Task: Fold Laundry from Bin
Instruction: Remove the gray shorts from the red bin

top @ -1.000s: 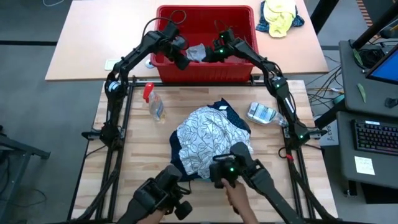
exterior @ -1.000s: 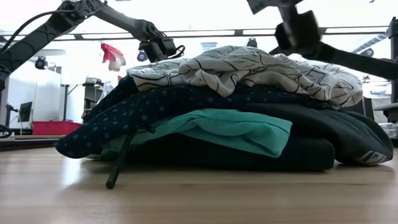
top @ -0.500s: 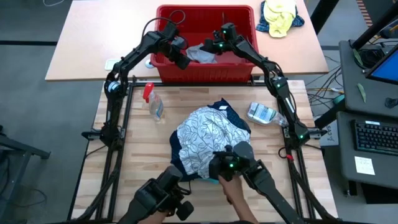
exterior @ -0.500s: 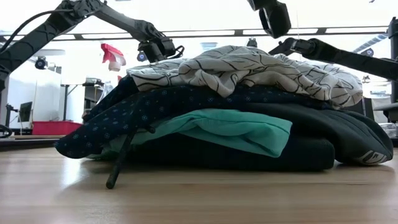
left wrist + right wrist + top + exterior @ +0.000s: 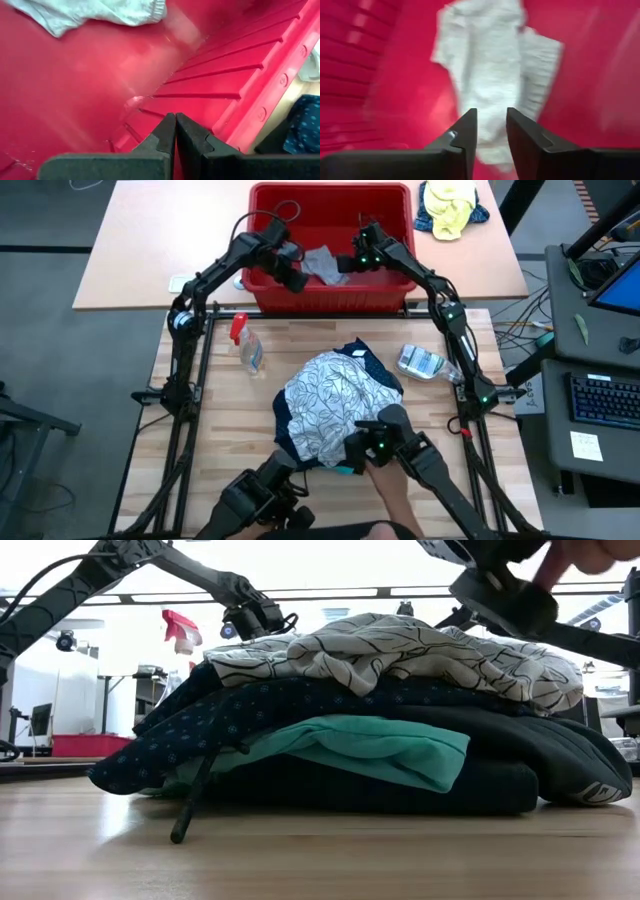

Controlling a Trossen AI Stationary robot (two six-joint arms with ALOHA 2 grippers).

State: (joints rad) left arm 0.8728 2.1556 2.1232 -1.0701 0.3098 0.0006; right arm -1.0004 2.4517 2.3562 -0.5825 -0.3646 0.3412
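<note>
The red bin (image 5: 330, 305) stands beyond the wooden table's far edge. One light grey garment (image 5: 322, 262) lies crumpled on its floor. My left gripper (image 5: 175, 122) is shut, with nothing between its fingers. It hangs inside the bin at the garment's left (image 5: 296, 278), and the cloth (image 5: 95, 12) lies beyond it. My right gripper (image 5: 491, 125) stands open by a narrow gap over the garment (image 5: 490, 65), at its right side (image 5: 346, 264). A stack of folded laundry (image 5: 335, 412) rests on the table's middle: dark, turquoise (image 5: 390, 750) and navy dotted (image 5: 250, 715) layers. My right gripper slants down at the grey garment's near end (image 5: 490, 150), which shows through the gap between its fingers. I cannot tell whether the fingers touch the cloth.
A white leaf-patterned cloth (image 5: 335, 395) tops the stack. A red-capped spray bottle (image 5: 246, 345) lies left of it, and a clear packet (image 5: 420, 362) lies to its right. A yellow-and-blue bundle (image 5: 450, 208) sits right of the bin. A person's hand (image 5: 388, 485) and two more dark arms work at the near edge.
My right gripper has turned about at the wrist and shifted slightly toward the bin's right wall. The grey garment, bunched between the two grippers a second ago, now lies more spread out on the bin's floor. The person's hand at the near edge has moved.
</note>
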